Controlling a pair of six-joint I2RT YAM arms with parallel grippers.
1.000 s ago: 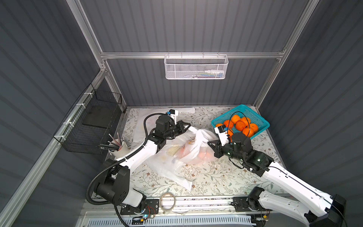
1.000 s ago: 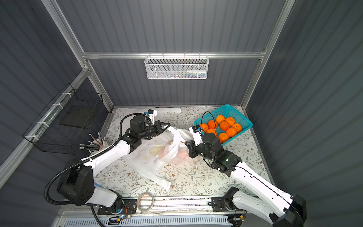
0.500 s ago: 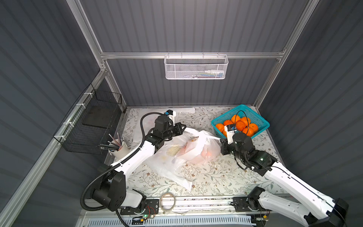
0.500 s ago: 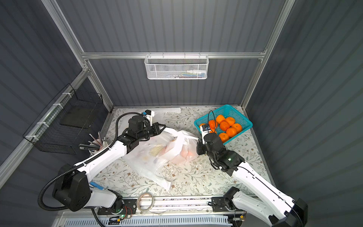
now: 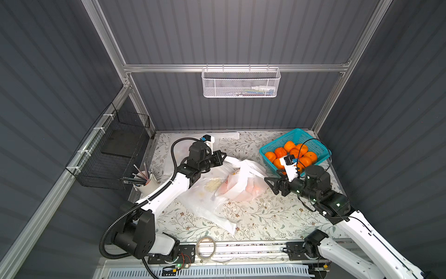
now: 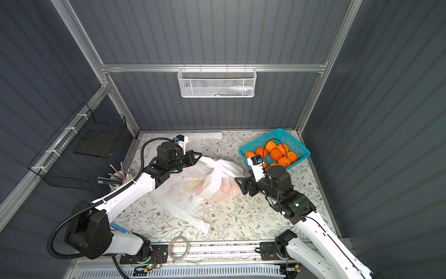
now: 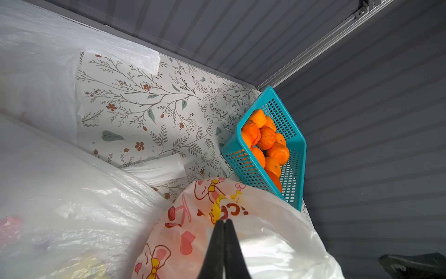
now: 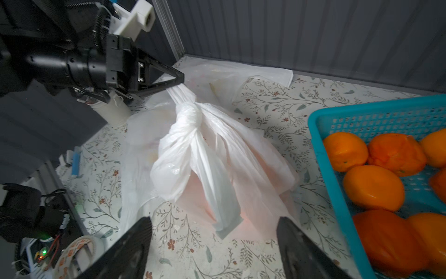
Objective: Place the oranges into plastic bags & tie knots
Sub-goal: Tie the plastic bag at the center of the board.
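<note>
A white plastic bag (image 5: 241, 183) with oranges (image 5: 253, 189) glowing through it lies mid-table in both top views (image 6: 217, 186). Its handle strips are twisted into a knot (image 8: 189, 116). My left gripper (image 5: 224, 157) (image 7: 223, 221) is shut on one handle strip coming out of the knot, holding it taut. The other strip's end is loose, still in the air in front of my right gripper (image 5: 271, 186) (image 8: 213, 219), which stands open and empty just right of the bag. More oranges (image 5: 290, 153) (image 8: 374, 186) fill the teal basket (image 5: 299, 131) at back right.
A second flat bag (image 5: 207, 207) lies under and in front of the filled one, another (image 5: 226, 135) along the back wall. A pen cup (image 5: 147, 183) and a black wire basket (image 5: 115, 154) stand at left. A tape roll (image 5: 205, 246) sits on the front rail.
My right gripper was shut on the bag's handle strip; it has let go, opened wide and drawn back to the right. The left gripper keeps its hold on the other strip.
</note>
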